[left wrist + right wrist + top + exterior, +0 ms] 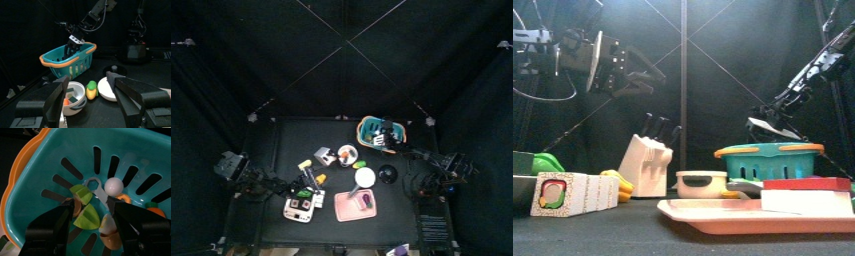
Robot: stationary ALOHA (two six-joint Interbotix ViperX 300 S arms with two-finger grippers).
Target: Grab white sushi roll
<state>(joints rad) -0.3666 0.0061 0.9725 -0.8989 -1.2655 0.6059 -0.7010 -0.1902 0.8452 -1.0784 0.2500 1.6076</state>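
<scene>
The white sushi roll is a white block with a coloured centre on the table, left of the pink tray. In the left wrist view a white frying pan lies beside a yellow-green piece, partly behind one jaw. My right gripper is open and hangs over the teal basket, away from the roll. Its wrist view looks down into the basket between the open jaws. My left gripper is open and empty, held high at the table's left, apart from the roll.
The basket holds a green leaf, a white egg-shaped piece and an orange piece. A knife block, the white sushi roll and a white bowl stand on the left half of the table.
</scene>
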